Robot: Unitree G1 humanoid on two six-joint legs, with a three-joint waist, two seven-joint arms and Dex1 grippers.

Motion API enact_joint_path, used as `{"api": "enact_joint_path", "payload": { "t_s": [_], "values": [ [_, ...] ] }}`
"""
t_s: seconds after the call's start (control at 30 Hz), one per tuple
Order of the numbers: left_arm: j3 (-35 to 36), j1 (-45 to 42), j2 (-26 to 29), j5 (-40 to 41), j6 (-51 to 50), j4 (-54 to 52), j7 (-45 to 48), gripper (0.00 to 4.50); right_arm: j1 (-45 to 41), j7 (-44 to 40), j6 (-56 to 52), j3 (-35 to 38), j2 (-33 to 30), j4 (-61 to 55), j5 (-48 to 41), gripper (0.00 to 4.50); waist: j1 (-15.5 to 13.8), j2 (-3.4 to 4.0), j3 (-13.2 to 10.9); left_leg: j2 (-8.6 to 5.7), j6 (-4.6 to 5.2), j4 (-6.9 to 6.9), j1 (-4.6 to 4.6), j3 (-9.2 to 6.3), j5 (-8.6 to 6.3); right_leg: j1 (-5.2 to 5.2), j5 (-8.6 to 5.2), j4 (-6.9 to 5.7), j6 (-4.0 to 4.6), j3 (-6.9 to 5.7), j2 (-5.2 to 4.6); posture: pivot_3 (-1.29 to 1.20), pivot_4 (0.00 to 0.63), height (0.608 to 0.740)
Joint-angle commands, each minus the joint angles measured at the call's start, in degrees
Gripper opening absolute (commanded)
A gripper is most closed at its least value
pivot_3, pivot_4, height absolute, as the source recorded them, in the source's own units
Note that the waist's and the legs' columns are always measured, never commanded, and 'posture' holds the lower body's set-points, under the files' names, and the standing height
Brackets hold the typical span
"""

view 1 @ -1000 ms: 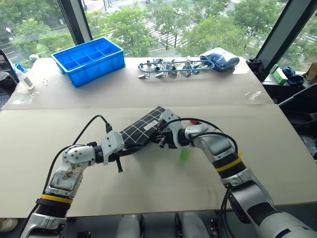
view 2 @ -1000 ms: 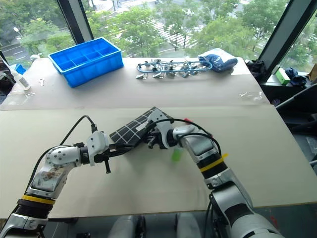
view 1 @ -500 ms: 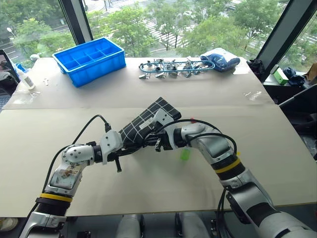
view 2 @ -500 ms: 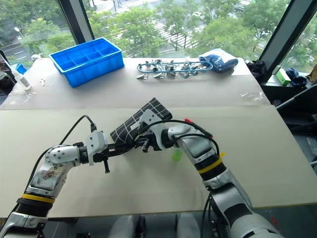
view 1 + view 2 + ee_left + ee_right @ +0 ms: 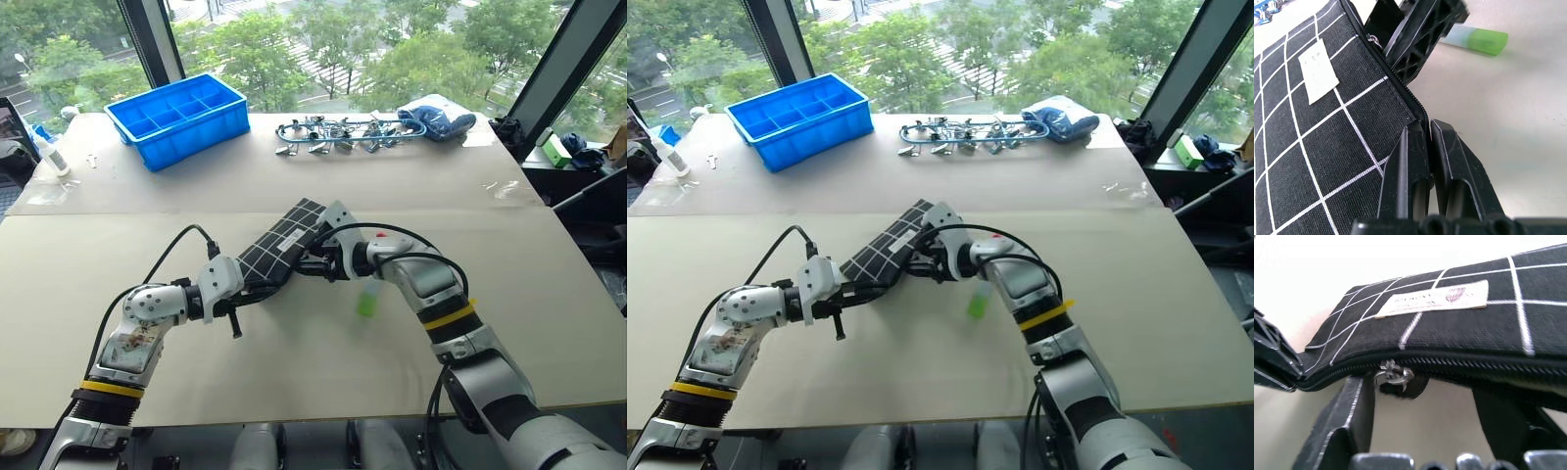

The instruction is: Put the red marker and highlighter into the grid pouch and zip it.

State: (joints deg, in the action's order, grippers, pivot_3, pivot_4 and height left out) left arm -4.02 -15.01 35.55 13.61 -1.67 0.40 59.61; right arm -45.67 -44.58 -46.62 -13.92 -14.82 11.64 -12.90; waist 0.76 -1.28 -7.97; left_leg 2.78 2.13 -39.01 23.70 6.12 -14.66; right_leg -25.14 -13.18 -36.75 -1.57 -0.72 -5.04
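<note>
The grid pouch (image 5: 284, 243), black with white lines and a small white label, hangs slanted just above the table. My left gripper (image 5: 243, 286) is shut on its near corner, pinching the zip edge (image 5: 1420, 110). My right gripper (image 5: 308, 262) is open beside the pouch's far half; its fingers stand wide apart under the zip edge, with the metal zip slider (image 5: 1393, 374) between them, untouched. The highlighter (image 5: 367, 301), pale with a bright green end, lies on the table just right of the pouch. A small red tip (image 5: 380, 235) shows behind my right wrist; I cannot tell whether it is the red marker.
A blue compartment bin (image 5: 176, 117) stands at the back left. A row of metal clips (image 5: 333, 132) and a blue-and-white bag (image 5: 436, 116) lie along the back. A white bottle (image 5: 51, 157) stands at the far left edge.
My right gripper has opened and pulled back along the zip edge toward the pouch's far end. The pouch's far end has sunk a little. The left gripper has kept its hold and place.
</note>
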Motion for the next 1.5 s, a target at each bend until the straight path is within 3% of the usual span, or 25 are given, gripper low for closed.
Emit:
{"api": "enact_joint_path", "payload": {
  "t_s": [0.03, 0.13, 0.3, 0.43, 0.7, 1.2, 1.3, 1.4, 1.43, 1.47, 1.5],
  "values": [
    [0.98, -0.5, -0.2, 1.31, -0.08, -2.1, -0.26, 0.0, 4.14, -8.1, -6.74, 5.57, -7.36, -15.05, -9.94, 4.4, -0.07, 0.0, 0.0, 0.0, 0.0, 0.0, -0.01, 0.0, 0.0, 0.0, 0.0, 0.0, 0.0, 0.0, 0.01, 0.0, 0.15, 0.74],
    [1.6, -0.54, -0.56, 2.0, -0.78, -2.34, -0.79, 0.0, 11.12, -13.6, -11.5, 7.7, -15.26, -28.14, -17.12, 4.4, -1.03, 0.0, 0.0, -0.04, 0.08, 0.0, 0.1, -0.21, -0.05, 0.02, 0.0, 0.04, 0.0, -0.14, -0.05, 0.0, 0.15, 0.74],
    [2.32, -0.51, -1.31, 3.29, -2.42, -3.56, -1.63, 0.0, 18.24, -12.36, -6.44, 10.85, -22.28, -35.3, -16.37, 4.4, -0.66, -0.03, 0.01, -0.06, 0.24, -0.08, 0.02, -0.48, -0.15, 0.08, 0.0, 0.23, -0.05, -0.03, -0.05, 0.0, 0.15, 0.74],
    [3.66, -0.3, -1.72, 6.4, -5.05, -5.42, -1.91, 0.0, 14.08, -2.81, 0.04, 18.97, -22.54, -25.92, -11.65, 4.4, -0.33, -0.06, -0.01, -0.09, 0.18, -0.12, -0.07, -0.57, -0.1, 0.1, 0.05, 0.29, -0.07, 0.03, -0.02, 0.0, 0.15, 0.74],
    [5.19, 0.1, -1.61, 9.84, -8.29, -8.41, -1.94, 0.0, 13.14, -1.23, 10.57, 15.73, -27.43, -10.55, -2.12, 4.4, -0.81, -0.06, -0.01, -0.13, 0.18, -0.18, -0.16, -0.3, -0.1, 0.26, 0.02, 0.32, -0.07, 0.0, -0.04, 0.0, 0.15, 0.74],
    [5.57, 0.6, -1.59, 10.36, -9.87, -9.97, -2.95, 0.0, 8.86, -2.68, 16.58, 10.06, -22.37, 9.18, 3.8, 4.4, -0.54, -0.06, -0.01, -0.09, 0.18, -0.17, -0.19, -0.28, -0.1, 0.32, 0.03, 0.4, -0.08, 0.0, -0.01, 0.0, 0.15, 0.74],
    [5.56, 0.97, -1.66, 10.23, -9.92, -10.17, -3.28, 0.0, 8.53, -1.79, 16.14, 8.8, -21.41, 11.91, 5.31, 3.72, -0.51, -0.06, -0.01, -0.09, 0.18, -0.17, -0.19, -0.28, -0.1, 0.35, 0.04, 0.44, -0.08, -0.01, -0.01, 0.0, 0.15, 0.74],
    [5.79, 1.61, -1.83, 10.17, -10.02, -10.4, -3.91, 0.0, 8.65, -1.35, 15.4, 9.11, -21.17, 12.72, 5.65, 2.65, -0.38, -0.06, -0.01, -0.1, 0.18, -0.17, -0.26, -0.25, -0.1, 0.43, 0.06, 0.46, -0.11, 0.02, -0.03, 0.0, 0.15, 0.74],
    [5.86, 1.8, -1.94, 10.14, -9.98, -10.38, -4.14, 0.0, 9.08, -1.41, 15.08, 9.37, -21.25, 12.34, 5.4, 2.53, -0.33, -0.05, -0.01, -0.09, 0.19, -0.17, -0.33, -0.27, -0.1, 0.52, 0.06, 0.5, -0.12, -0.01, -0.02, 0.0, 0.15, 0.74],
    [5.88, 1.92, -1.99, 10.14, -9.94, -10.37, -4.31, 0.0, 9.38, -1.43, 14.88, 9.57, -21.3, 12.09, 5.24, 1.97, -0.33, -0.06, -0.01, -0.07, 0.2, -0.16, -0.45, -0.28, -0.11, 0.66, 0.05, 0.55, -0.11, -0.04, -0.01, 0.0, 0.15, 0.74],
    [5.84, 1.98, -2.05, 10.11, -9.85, -10.32, -4.44, 0.0, 9.88, -1.38, 14.78, 9.78, -21.37, 11.57, 5.09, 1.7, -0.34, -0.05, -0.01, -0.07, 0.21, -0.13, -0.51, -0.29, -0.12, 0.71, 0.05, 0.57, -0.11, -0.04, -0.02, 0.0, 0.15, 0.74]
  ]
}}
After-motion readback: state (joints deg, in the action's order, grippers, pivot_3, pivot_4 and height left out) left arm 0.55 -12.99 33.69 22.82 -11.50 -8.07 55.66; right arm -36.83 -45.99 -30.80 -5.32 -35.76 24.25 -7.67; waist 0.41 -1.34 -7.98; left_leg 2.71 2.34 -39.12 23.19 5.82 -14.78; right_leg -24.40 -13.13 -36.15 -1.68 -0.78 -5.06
